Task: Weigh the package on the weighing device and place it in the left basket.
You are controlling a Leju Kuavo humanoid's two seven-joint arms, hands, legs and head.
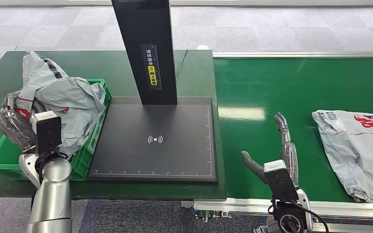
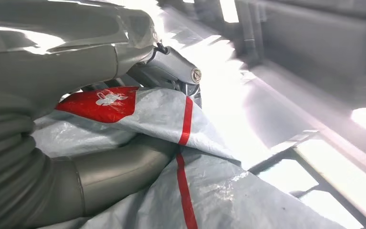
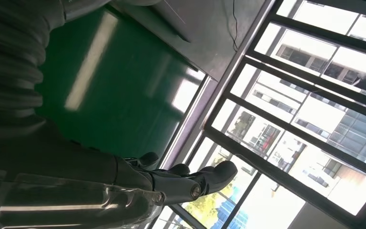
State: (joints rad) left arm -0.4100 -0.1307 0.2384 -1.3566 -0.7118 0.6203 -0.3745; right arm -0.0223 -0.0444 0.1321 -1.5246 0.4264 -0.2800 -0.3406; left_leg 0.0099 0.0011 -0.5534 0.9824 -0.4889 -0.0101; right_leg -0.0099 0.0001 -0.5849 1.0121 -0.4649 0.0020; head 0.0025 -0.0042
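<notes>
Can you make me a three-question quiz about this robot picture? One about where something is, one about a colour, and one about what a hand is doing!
1. Where is the package with nobody holding it?
A. on the scale
B. on the green belt, right side
C. on the floor

2. What colour is the basket?
A. green
B. blue
C. yellow

3. What is the right hand doing?
A. squeezing a bag
B. open, holding nothing
C. pressing the scale

Answers:
1 B: the package lies on the green belt.
2 A: the basket is green.
3 B: the right hand hangs over the belt, fingers apart.
</notes>
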